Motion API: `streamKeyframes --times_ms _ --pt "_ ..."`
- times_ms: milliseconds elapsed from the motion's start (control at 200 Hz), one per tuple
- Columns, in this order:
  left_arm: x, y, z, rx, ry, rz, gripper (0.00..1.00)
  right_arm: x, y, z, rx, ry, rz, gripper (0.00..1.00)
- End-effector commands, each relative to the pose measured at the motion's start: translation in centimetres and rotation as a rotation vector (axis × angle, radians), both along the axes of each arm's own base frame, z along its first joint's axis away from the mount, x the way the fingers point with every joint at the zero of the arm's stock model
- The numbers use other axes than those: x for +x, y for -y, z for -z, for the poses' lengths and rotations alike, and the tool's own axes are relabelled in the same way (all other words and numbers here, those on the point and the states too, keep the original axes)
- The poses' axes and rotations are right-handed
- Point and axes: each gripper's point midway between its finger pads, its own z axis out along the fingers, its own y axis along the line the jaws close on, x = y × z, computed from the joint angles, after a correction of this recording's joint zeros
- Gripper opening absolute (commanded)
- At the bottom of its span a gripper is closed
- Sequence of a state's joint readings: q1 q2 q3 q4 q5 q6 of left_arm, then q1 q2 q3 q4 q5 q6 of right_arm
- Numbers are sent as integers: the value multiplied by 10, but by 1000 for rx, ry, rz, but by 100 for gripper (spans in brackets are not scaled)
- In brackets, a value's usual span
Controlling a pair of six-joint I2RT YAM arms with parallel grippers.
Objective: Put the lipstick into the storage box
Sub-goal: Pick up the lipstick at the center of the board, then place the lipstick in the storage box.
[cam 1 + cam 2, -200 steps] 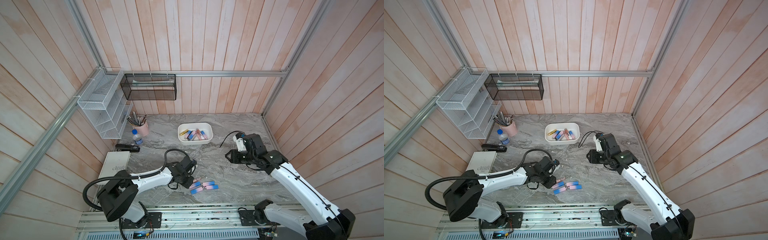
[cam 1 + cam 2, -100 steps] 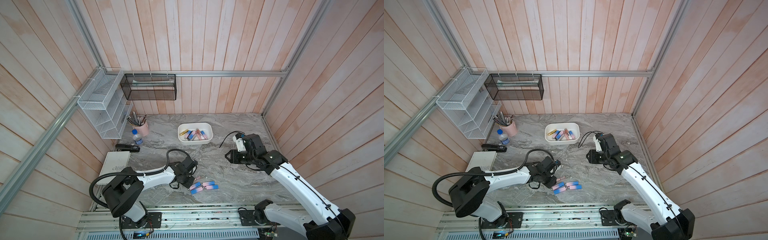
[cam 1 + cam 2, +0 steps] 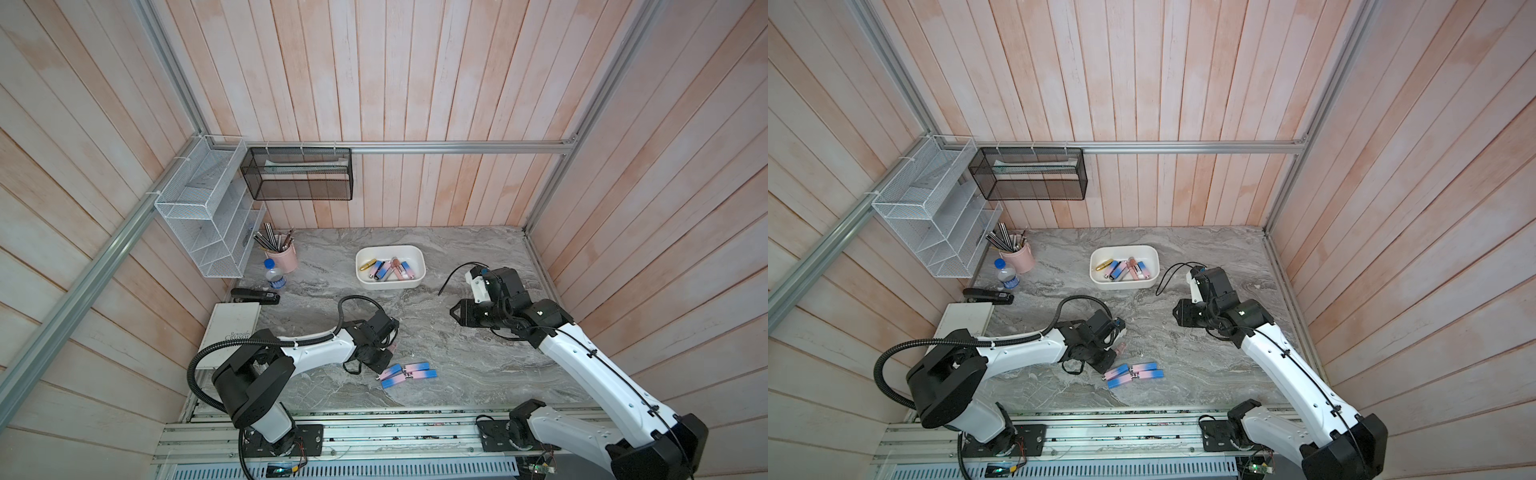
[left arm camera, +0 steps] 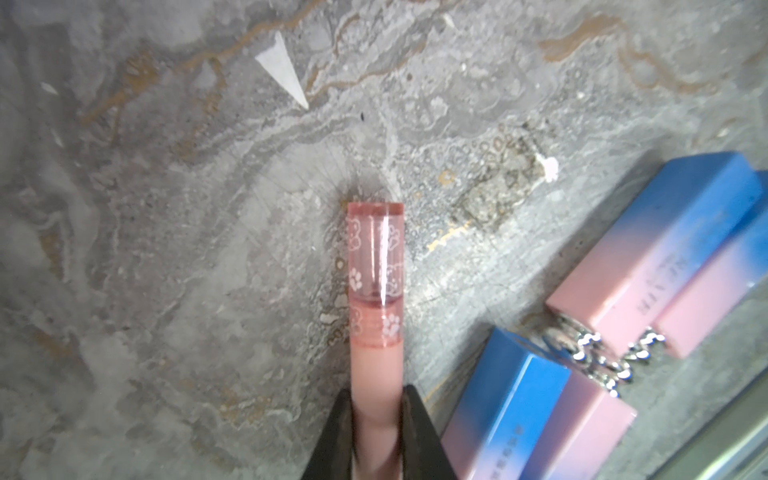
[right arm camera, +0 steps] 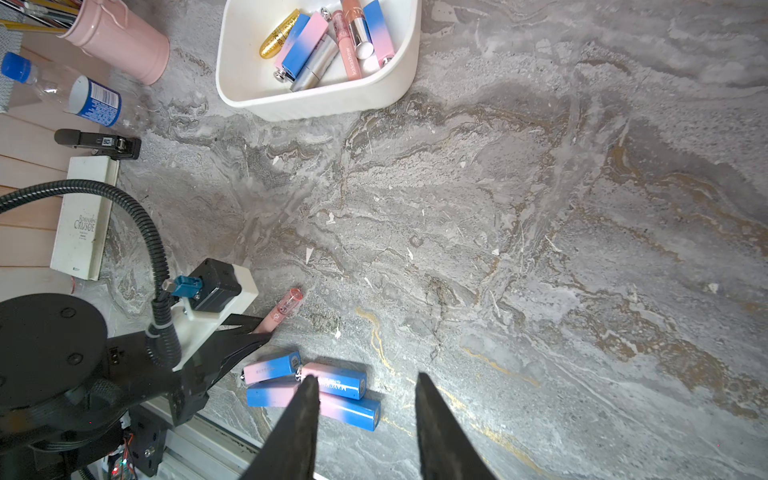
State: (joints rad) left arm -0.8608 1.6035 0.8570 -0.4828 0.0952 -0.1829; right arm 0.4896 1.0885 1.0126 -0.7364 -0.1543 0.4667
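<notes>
A pink lipstick [image 4: 376,291] with a clear paw-print cap sticks out from my left gripper [image 4: 376,395], which is shut on its lower body. It lies low at the marble tabletop, near the front; its tip shows in both top views [image 3: 392,346] [image 3: 1121,348] and in the right wrist view [image 5: 284,309]. The storage box [image 3: 390,285] [image 3: 1124,284] [image 5: 316,106], a white tub, stands farther back and holds several lipsticks. My right gripper [image 5: 365,380] [image 3: 455,313] hovers open to the right of the middle, with nothing between its fingers.
Several blue-and-pink lipstick cases [image 3: 407,374] [image 4: 665,266] [image 5: 316,390] lie just beside the left gripper. At the left stand a pink pencil cup [image 3: 282,255], a bottle [image 3: 274,276], a black stapler [image 3: 254,296] and a white book [image 3: 232,328]. A white wire rack [image 3: 208,216] and a black mesh basket [image 3: 299,178] hang on the walls.
My left gripper has closed its jaws on the pink lipstick. The right arm has not moved.
</notes>
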Motion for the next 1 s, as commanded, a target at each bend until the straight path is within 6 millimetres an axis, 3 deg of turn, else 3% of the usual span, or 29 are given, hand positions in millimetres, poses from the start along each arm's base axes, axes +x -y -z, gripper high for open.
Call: streamKeyframes --times_ms 0,245,455,880,995 --pt "11 9 -12 3 40 22 20 4 -1 -4 -19 12 -10 40" --pt "42 22 -32 23 118 48 20 11 -1 -7 -36 30 -7 40" --pt "85 25 -49 12 168 31 20 18 1 -11 -56 47 1 40" --pt "207 27 -102 -40 335 -43 20 42 -1 -16 -45 63 11 40" --pt "240 28 -107 -52 361 -65 20 48 -5 -15 -44 61 3 40"
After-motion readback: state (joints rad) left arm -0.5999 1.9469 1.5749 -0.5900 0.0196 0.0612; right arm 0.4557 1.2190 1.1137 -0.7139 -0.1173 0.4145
